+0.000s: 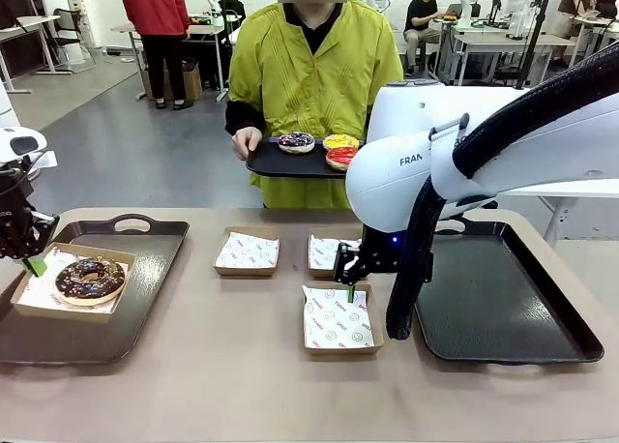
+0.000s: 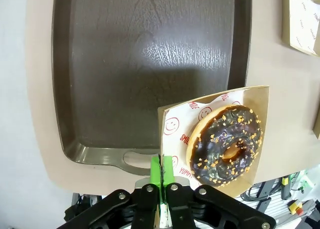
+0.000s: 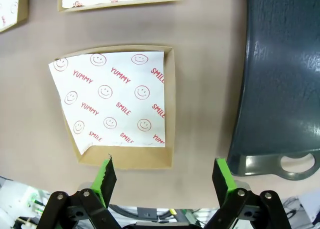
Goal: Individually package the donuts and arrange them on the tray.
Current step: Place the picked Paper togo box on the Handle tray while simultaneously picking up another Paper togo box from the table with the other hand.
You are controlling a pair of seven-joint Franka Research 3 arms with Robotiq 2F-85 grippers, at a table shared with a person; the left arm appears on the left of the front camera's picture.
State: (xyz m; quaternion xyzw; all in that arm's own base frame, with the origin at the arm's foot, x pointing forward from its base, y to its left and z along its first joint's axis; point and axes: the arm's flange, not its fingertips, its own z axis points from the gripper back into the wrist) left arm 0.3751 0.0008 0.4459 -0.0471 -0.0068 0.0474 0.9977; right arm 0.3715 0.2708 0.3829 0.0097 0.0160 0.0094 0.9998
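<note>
A dark chocolate donut [image 1: 89, 279] [image 2: 225, 144] with orange crumbs lies in a paper-lined cardboard box [image 1: 39, 303] [image 2: 260, 96] on the left black tray [image 1: 145, 269] [image 2: 145, 64]. My left gripper [image 1: 36, 265] [image 2: 161, 171] is shut on that box's wall near its middle. Over the near edge of an empty lined box [image 1: 338, 319] [image 3: 120, 104] hovers my right gripper [image 1: 350, 280] [image 3: 164, 175], open and holding nothing. Across the table a person holds a small black tray [image 1: 276, 162] with purple [image 1: 296, 141], yellow [image 1: 340, 140] and red [image 1: 342, 157] donuts.
Two more empty lined boxes [image 1: 247, 251] [image 1: 325, 251] sit mid-table. A second large black tray [image 1: 503, 298] [image 3: 280, 74] lies at the right, just beside my right gripper. My right arm's white body [image 1: 455, 153] hides part of the middle.
</note>
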